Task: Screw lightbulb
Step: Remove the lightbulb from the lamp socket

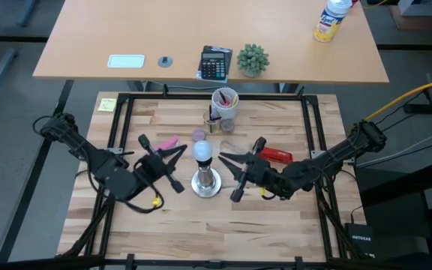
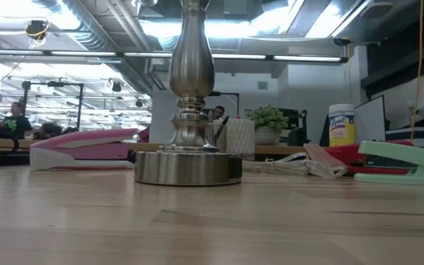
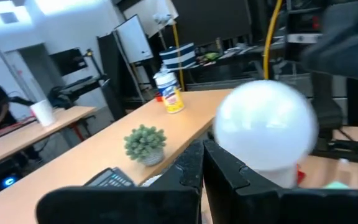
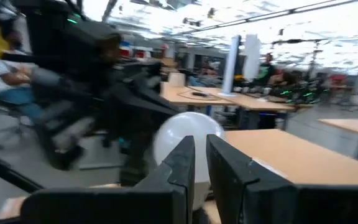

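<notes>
— Brushed silver metal is what we meet first: the round base of the socket stand (image 2: 188, 167) sits on the wooden table (image 1: 276, 225) right in front of the low camera, its neck rising out of the top of that view.

— And the lightbulb (image 1: 202, 151)? From above we see it on top of that stand, white and round, right at the middle of the table.

— We agree. We place the left gripper (image 1: 172, 159) just beside the bulb on its left, and its fingers (image 3: 229, 177) look pressed together in the wrist view, with the bulb close past their tips. We cannot tell whether they touch it.

— The right gripper (image 1: 231, 169) comes in from the other side, tips near the stand's neck. Its fingers (image 4: 182, 165) stand nearly together with a thin gap between them, and the bulb shows just behind them. We see nothing pinched there.

— Beyond the stand we find a pink stapler (image 2: 83, 148) on the left and a red stapler (image 1: 276, 154) on the right, with a mint green one (image 2: 403, 160) nearer the low camera.

— Farther back we make out a small purple cap (image 1: 199, 135), then a white cup of pens (image 1: 225, 103).

— Farthest, on the desk (image 1: 81, 52) behind, we see a calculator (image 1: 215, 63), a small green plant (image 1: 252, 59) and a bottle of wipes (image 1: 331, 19).
</notes>
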You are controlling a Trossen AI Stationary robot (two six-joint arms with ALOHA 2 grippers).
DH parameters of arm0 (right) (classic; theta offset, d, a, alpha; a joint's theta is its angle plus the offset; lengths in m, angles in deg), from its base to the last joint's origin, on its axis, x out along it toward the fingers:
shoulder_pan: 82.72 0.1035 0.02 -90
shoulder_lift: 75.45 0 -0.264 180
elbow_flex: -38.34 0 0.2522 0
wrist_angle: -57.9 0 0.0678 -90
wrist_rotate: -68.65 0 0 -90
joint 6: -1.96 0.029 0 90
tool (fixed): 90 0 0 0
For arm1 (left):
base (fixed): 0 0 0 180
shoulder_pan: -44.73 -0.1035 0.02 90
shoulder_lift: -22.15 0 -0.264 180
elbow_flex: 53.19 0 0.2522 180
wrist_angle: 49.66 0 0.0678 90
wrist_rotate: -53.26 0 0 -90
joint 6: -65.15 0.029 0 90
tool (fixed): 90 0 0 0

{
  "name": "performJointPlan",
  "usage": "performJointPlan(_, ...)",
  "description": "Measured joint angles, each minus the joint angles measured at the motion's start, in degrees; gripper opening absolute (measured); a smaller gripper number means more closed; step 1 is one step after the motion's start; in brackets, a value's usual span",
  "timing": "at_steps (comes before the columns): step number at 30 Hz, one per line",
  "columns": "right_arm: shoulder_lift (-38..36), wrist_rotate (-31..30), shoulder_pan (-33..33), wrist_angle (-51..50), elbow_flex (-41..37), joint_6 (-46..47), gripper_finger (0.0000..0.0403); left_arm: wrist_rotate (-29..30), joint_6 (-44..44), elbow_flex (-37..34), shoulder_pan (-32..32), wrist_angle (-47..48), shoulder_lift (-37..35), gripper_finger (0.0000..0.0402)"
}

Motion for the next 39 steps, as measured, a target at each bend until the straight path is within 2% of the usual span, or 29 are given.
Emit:
performJointPlan(4, 0.1, 1.8, -0.9, 0.0, 0.0, 1.5, 0.0048, -1.3, 0.0, 0.0, -2.5, 0.2, 0.0, 0.0001)
performJointPlan(12, 1.0, 5.4, -3.3, -0.7, 0.0, 4.4, 0.0048, -8.0, -1.1, 0.0, -4.1, 0.5, 0.0, 0.0001)
performJointPlan(30, 1.7, 5.1, -5.4, -0.1, 0.0, 4.5, 0.0048, -7.3, -1.8, 0.0, -2.4, 1.4, -0.2, 0.0001)
performJointPlan(35, 1.7, 1.9, -5.5, -0.1, 0.0, 4.5, 0.0048, -6.9, -2.0, 0.0, -1.4, 1.4, -0.2, 0.0001)
performJointPlan(39, 1.8, 1.8, -5.5, -0.1, 0.0, 4.5, 0.0048, -6.9, -2.0, 0.0, -0.6, 1.3, -0.1, 0.0001)
